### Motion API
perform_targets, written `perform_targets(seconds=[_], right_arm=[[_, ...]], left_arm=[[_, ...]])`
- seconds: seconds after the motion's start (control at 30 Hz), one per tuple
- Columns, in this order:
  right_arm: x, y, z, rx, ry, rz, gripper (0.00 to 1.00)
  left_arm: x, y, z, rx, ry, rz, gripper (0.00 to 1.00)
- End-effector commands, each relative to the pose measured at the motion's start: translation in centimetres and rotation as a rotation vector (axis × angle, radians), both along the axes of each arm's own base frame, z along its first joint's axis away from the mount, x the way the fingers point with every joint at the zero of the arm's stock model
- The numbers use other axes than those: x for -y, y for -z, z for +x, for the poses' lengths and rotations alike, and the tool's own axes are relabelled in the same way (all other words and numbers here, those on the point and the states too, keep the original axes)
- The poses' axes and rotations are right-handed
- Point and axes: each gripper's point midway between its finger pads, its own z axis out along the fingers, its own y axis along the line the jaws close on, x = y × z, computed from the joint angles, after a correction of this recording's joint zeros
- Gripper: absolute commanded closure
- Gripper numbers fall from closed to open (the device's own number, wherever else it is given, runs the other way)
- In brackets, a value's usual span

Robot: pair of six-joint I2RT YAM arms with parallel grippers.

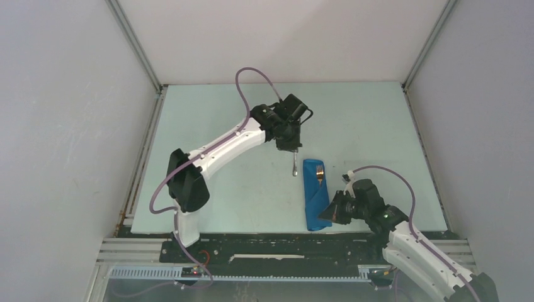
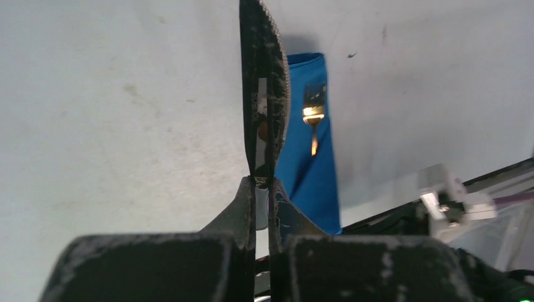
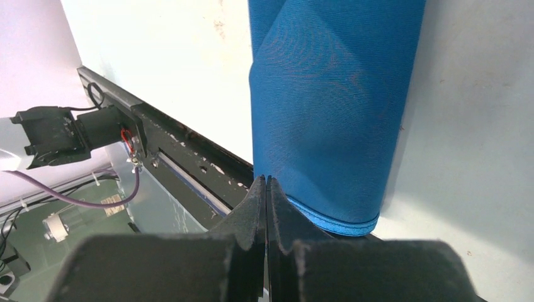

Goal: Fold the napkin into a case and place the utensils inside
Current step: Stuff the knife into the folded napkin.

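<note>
Left pincer (image 2: 262,189) clenched on knife (image 2: 264,94), hovering beside case (image 1: 316,196) on table (image 1: 365,119); fork (image 1: 320,171) already inside. Right pincer (image 3: 266,185) clenched at case's near end. Next: slide knife into opening beside fork.

both arms extended, both grippers closed
the left arm (image 1: 220,148) reached forward and rightward, wrist bent down, the left gripper (image 2: 261,184) pinched tight on the knife (image 2: 261,94). the right arm (image 1: 415,248) sat low, the right gripper (image 3: 267,182) pointing left, fingers pressed flat together.
</note>
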Motion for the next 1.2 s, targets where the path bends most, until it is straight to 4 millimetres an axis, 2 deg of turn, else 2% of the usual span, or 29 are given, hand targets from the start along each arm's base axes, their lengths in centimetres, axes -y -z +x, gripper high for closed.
perform_targets(seconds=[0.0, 0.2, 0.3, 0.5, 0.67, 0.8, 1.17], right_arm=[[-0.3, -0.5, 1.0, 0.032, 0.013, 0.003, 1.00], [-0.2, -0.1, 1.1, 0.032, 0.036, 0.001, 1.00], [-0.1, 0.1, 1.0, 0.029, 0.033, -0.002, 1.00], [-0.4, 0.7, 0.0, 0.010, 0.001, 0.020, 1.00], [-0.5, 0.9, -0.3, 0.022, -0.009, 0.038, 1.00], [-0.4, 1.4, -0.4, 0.014, -0.008, 0.025, 1.00], [-0.5, 2.5, -0.7, 0.006, -0.017, 0.027, 1.00]], left_arm=[[3.4, 0.2, 0.0, -0.049, -0.120, -0.078, 1.00], [6.1, 1.4, 0.8, -0.013, -0.221, -0.123, 1.00], [6.5, 1.8, 0.9, 0.016, -0.245, -0.088, 1.00], [7.6, 4.5, 0.8, 0.017, -0.266, -0.045, 1.00], [7.9, 5.1, 0.9, 0.075, -0.278, -0.001, 1.00], [8.1, 6.4, 0.5, 0.066, -0.276, 0.028, 1.00], [8.5, 8.0, -1.5, 0.035, -0.245, 0.057, 1.00]])
